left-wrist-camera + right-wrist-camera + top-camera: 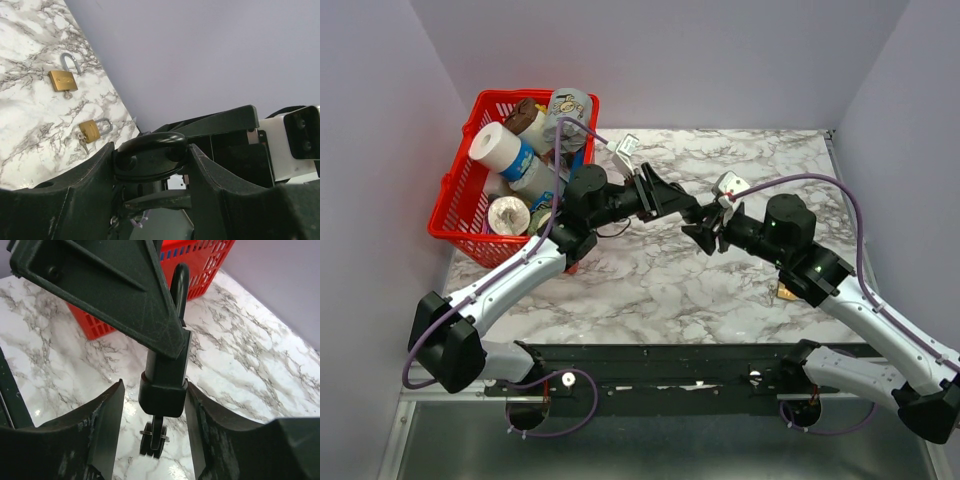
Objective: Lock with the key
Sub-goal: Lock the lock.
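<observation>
My left gripper [150, 150] is shut on a black padlock [150, 156], held in the air above the table. In the right wrist view the padlock's body [162, 390] hangs from the left finger [110, 285]. A key [156, 437] with dark heads on a ring sticks out below the body. My right gripper [154, 390] is open, its jaws on either side of the lock's lower body. The right jaw is against it and the left jaw is a small gap away. In the top view the two grippers [685, 212] [707, 236] meet mid-table.
A red basket [460, 205] full of cans and rolls stands at the back left, close behind the left arm. Two brass padlocks with keys [63, 80] [91, 130] lie on the marble table [660, 290] at the right; one [786, 292] shows beneath the right arm. Walls enclose three sides.
</observation>
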`<state>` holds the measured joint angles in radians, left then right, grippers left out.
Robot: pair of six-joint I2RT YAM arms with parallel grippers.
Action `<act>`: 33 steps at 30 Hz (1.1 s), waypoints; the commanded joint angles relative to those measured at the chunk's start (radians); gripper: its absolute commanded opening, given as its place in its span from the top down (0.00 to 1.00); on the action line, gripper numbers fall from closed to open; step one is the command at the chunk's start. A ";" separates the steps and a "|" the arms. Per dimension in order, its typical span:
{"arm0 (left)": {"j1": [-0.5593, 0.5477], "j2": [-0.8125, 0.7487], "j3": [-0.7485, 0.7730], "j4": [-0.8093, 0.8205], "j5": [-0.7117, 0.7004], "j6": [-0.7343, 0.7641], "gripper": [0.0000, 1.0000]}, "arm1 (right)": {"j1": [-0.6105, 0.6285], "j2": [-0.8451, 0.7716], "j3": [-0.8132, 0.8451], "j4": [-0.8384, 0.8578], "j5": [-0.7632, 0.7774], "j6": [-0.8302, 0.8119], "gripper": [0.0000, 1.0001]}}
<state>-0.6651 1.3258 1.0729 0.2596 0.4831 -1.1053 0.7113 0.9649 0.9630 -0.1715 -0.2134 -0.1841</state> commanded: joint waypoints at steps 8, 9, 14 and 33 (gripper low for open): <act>-0.014 -0.036 0.022 0.076 0.045 -0.018 1.00 | -0.006 0.018 0.025 0.038 -0.049 -0.057 0.62; -0.014 -0.030 0.025 0.073 0.052 -0.018 1.00 | -0.006 0.021 0.025 0.038 -0.046 -0.058 0.66; -0.014 -0.027 0.022 0.058 0.061 -0.016 1.00 | -0.004 0.015 0.025 0.046 -0.044 -0.060 0.99; -0.048 0.004 0.044 0.029 -0.001 -0.036 0.18 | -0.006 0.029 0.019 0.115 0.039 0.041 0.99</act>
<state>-0.6769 1.3262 1.0714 0.2447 0.4686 -1.1126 0.7002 0.9855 0.9638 -0.1604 -0.2031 -0.1654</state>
